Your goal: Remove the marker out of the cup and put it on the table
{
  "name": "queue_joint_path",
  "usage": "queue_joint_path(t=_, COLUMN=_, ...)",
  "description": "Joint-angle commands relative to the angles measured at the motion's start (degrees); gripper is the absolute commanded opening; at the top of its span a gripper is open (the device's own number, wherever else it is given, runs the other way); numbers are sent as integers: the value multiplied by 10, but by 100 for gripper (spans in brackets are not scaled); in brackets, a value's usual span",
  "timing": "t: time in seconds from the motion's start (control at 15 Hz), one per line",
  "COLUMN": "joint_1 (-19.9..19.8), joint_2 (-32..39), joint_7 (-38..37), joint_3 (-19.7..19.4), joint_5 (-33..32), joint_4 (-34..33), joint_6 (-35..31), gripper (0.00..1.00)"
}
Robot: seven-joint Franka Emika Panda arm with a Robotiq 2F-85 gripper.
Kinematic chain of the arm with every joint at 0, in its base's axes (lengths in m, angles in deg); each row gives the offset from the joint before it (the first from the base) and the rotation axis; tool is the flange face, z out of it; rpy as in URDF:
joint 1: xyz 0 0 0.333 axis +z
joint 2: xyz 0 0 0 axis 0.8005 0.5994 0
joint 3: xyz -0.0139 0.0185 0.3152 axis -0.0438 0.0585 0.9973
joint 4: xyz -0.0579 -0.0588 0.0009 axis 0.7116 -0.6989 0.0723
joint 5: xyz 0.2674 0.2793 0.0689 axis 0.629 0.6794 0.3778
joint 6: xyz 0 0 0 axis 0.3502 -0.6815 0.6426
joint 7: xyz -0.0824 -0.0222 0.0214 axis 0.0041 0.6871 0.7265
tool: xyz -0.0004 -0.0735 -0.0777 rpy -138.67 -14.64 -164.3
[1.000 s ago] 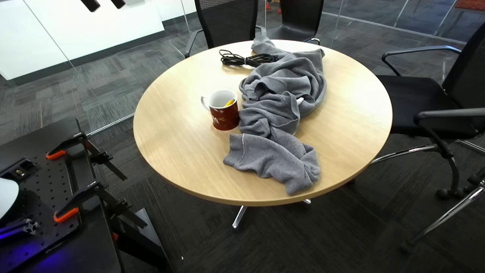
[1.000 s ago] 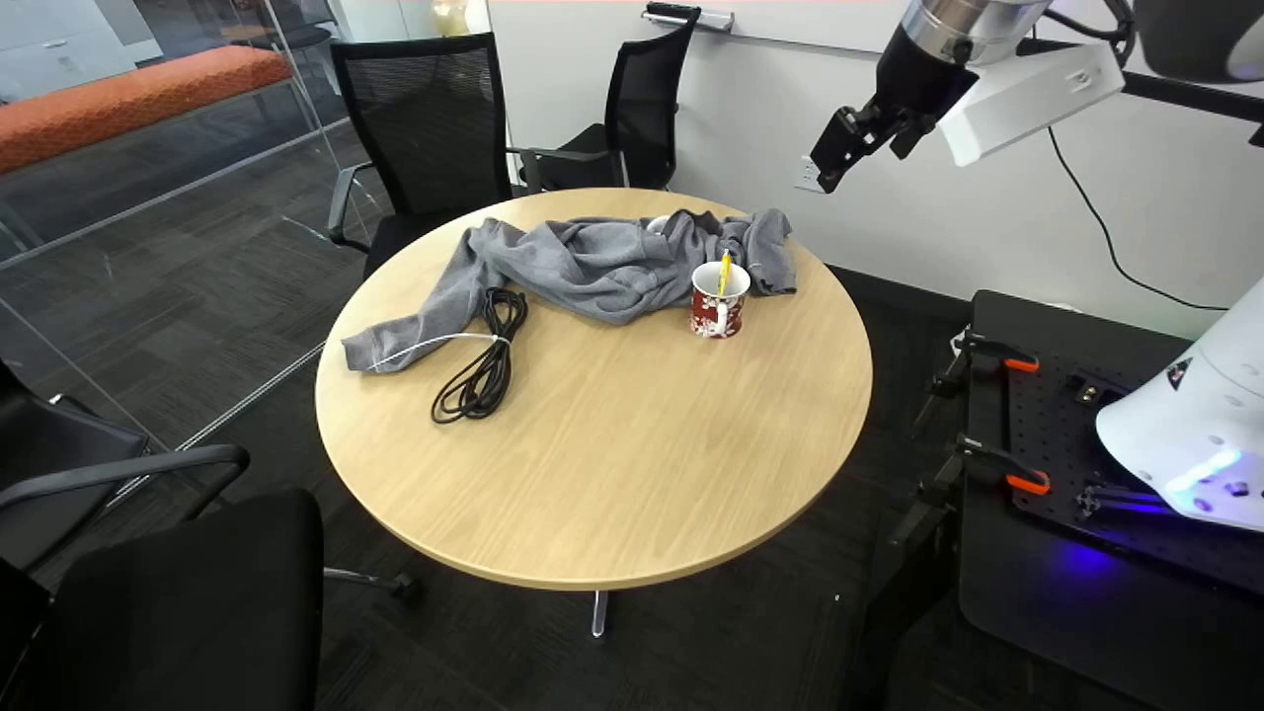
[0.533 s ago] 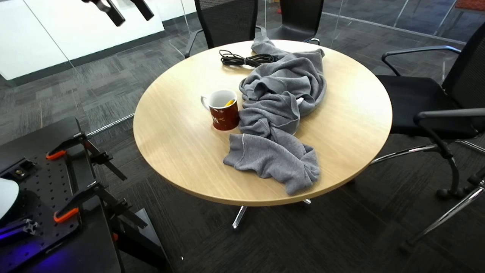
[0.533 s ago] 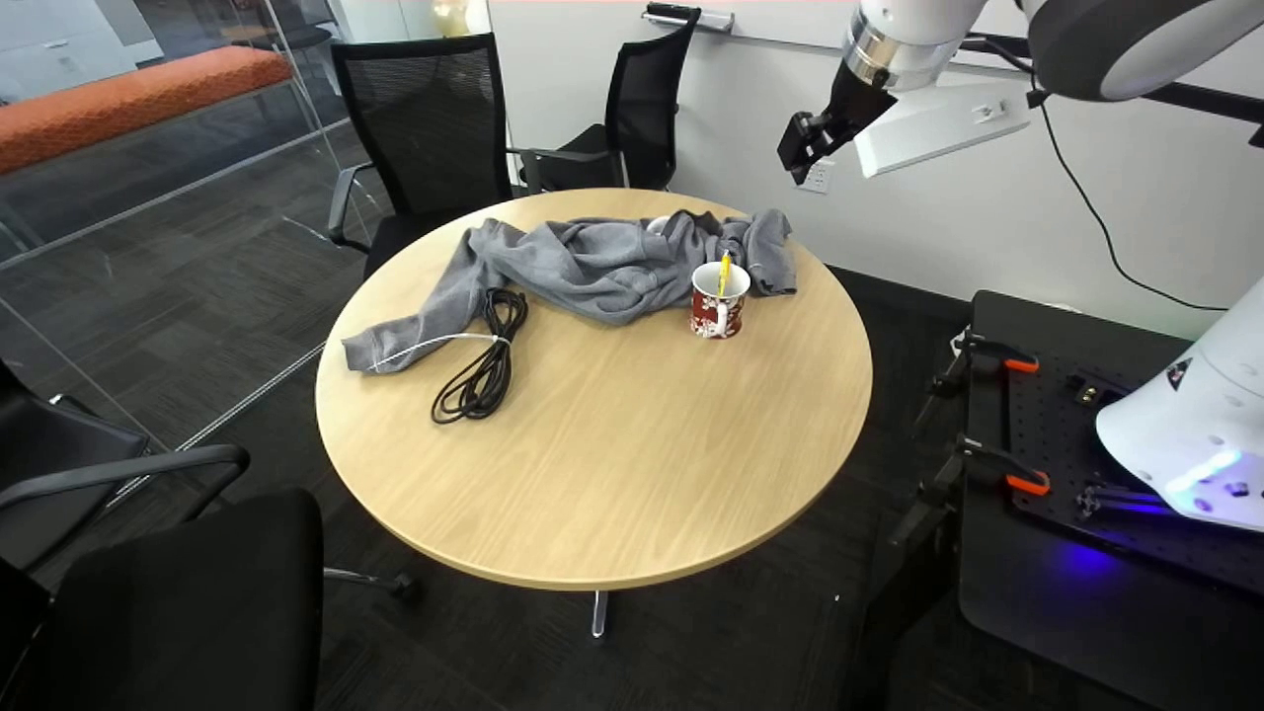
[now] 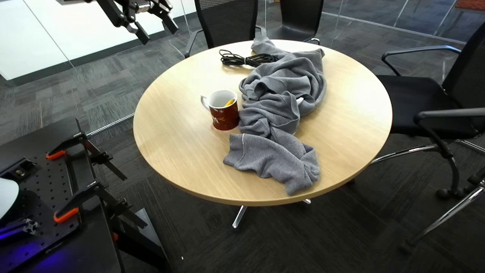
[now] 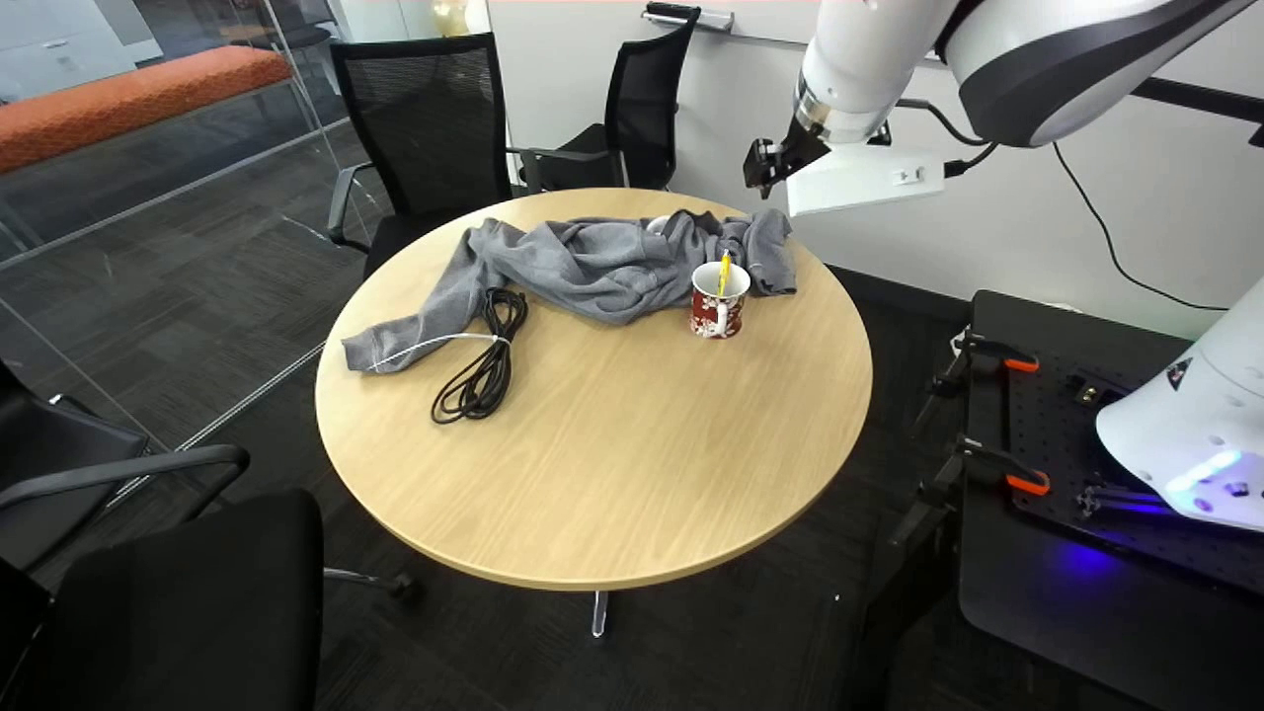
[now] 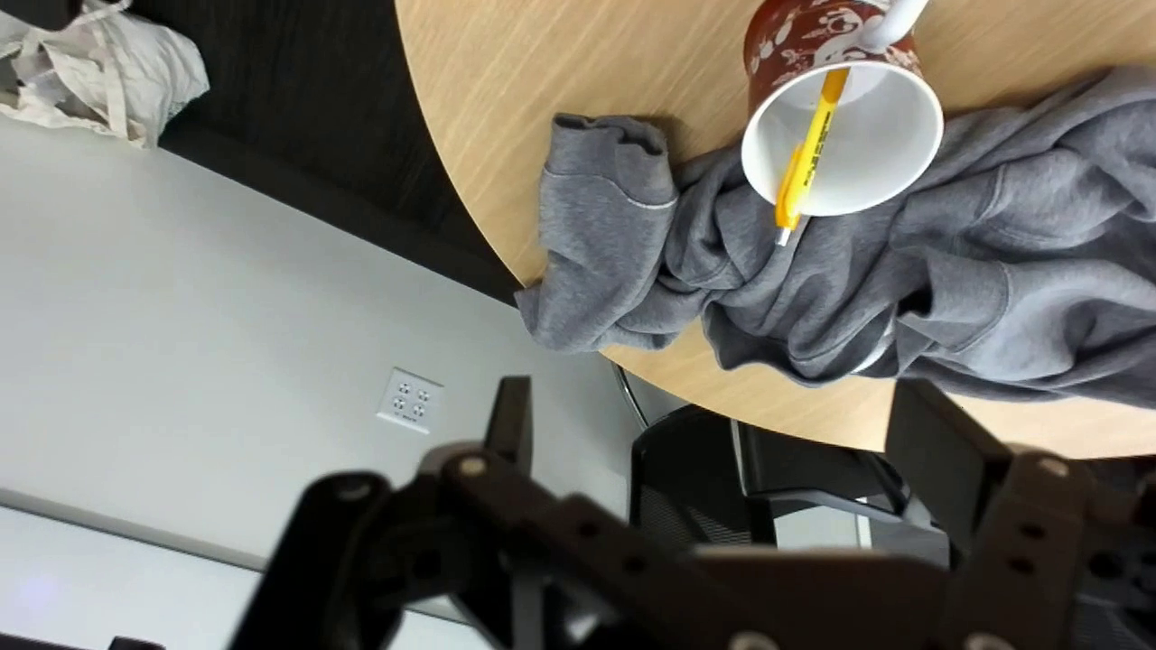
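You brought the gripper lower and closer to the table than it was a second earlier, while the cup, marker and grey garment stayed put. You had it spread wide, with nothing in its grasp, well apart from the cup. The marker leaned inside the upright cup, one end poking out past the rim. The cup stood just beside the garment, and a bundled black cable lay next to the garment.

Claw spread wide, and there's the yellow marker leaning in the red cup, grey cloth just beside it on the table!
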State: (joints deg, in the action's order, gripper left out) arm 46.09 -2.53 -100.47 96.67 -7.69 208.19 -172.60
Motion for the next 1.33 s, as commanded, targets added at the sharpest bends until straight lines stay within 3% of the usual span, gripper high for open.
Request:
queue_joint_path(t=0.0, joint_1=47, joint_2=35, joint_7=-110, joint_3=-29, joint_5=-48, joint_4=-13, joint_6=-11, gripper=100)
queue_joint_path(t=0.13, joint_1=68, joint_2=33, joint_7=-140, joint_3=-39, joint_5=-60, joint_4=-1, joint_6=-15, gripper=100)
queue_joint_path(t=0.2, joint_1=73, joint_2=31, joint_7=-107, joint_3=-48, joint_5=-43, joint_4=-4, joint_6=1, gripper=100)
queue_joint_path(t=0.53, joint_1=85, joint_2=35, joint_7=-110, joint_3=-59, joint_5=-44, joint_4=-4, joint_6=1, gripper=100)
queue_joint_path(t=1.0, joint_1=103, joint_2=83, joint_7=-180, joint_3=-63, joint_5=-55, joint_4=-27, joint_6=20, gripper=100)
queue_joint_path(t=1.27, joint_1=121, joint_2=123, joint_7=-257, joint_3=-67, joint_5=-66, joint_4=-51, joint_6=41, gripper=100)
